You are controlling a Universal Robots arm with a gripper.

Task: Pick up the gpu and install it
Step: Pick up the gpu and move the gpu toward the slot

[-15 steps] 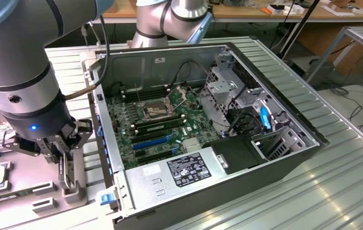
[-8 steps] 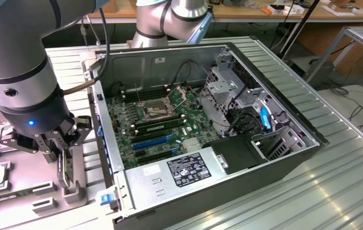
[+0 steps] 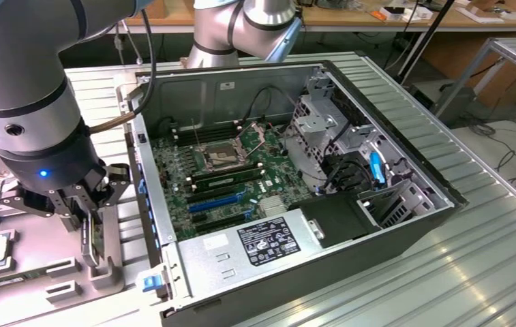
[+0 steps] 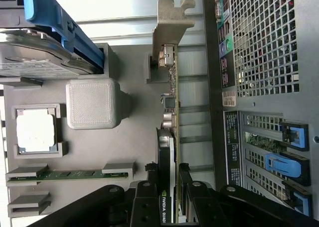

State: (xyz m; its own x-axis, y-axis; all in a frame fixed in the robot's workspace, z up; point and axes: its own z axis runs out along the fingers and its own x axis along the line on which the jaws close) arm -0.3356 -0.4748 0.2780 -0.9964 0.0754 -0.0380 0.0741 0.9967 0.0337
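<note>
The gpu [image 4: 172, 102] is a thin dark card with a silvery metal bracket [image 4: 172, 18] at one end. It hangs on edge just above a grey holder on the parts tray [image 4: 134, 137]. My gripper [image 4: 167, 187] straddles its end away from the bracket, a black finger pressed to each face, shut on it. In the exterior view the gripper [image 3: 89, 204] hangs over the tray at the exterior view's left, beside the open computer case [image 3: 394, 116], and the gpu [image 3: 94, 238] is raised just clear of its holder. The motherboard [image 3: 230, 170] with blue slots [image 3: 217, 202] lies exposed in the case.
On the tray lie a hard drive [image 4: 40, 53] in a blue caddy, a processor [image 4: 35, 130] in its nest, a green memory stick [image 4: 75, 174] and a grey block [image 4: 92, 103]. The case's rear wall [image 4: 259, 43] stands close beside the card. A power supply [image 3: 267, 245] fills the case's near end.
</note>
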